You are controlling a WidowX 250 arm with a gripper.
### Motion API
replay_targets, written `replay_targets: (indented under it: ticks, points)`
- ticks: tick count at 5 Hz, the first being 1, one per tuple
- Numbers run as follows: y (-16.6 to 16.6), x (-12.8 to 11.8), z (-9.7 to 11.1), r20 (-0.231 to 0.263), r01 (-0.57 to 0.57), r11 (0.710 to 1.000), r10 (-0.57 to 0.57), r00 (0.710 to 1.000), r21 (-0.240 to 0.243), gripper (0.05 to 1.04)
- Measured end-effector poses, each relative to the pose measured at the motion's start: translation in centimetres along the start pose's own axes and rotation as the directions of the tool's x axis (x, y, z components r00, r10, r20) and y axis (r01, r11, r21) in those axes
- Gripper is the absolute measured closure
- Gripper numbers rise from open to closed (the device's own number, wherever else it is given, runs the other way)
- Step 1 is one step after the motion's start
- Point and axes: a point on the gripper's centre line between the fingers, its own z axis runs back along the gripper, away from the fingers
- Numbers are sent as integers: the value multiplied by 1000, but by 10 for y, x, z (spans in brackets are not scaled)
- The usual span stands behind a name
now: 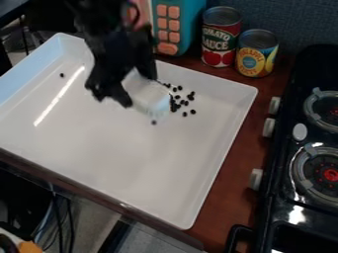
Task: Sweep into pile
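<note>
The black arm (109,37) hangs down, its tool (137,91) clamped.

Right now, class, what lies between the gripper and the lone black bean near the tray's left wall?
In the camera view, only bare tray, crossed by a streak of glare, lies between the gripper and the black bean.

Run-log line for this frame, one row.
Sweep into pile; hand holds pale tool in white tray; dark bits loosely clustered, right of tool in view; one stray at view left; not yet one pile
</note>
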Motion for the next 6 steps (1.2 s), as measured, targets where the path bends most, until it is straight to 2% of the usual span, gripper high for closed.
replay_targets:
  ticks: [1,2,3,4,6]
  points:
    - [5,-12,-12,-24,25,1000,-25,999,10,348]
    - [9,-24,-34,-32,-26,998,28,999,59,348]
    - [13,-26,-50,-19,-149,980,152,988,131,348]
    - [7,-27,-64,0,-215,960,218,976,179,348]
    - [-20,-15,-83,55,-277,948,272,961,158,348]
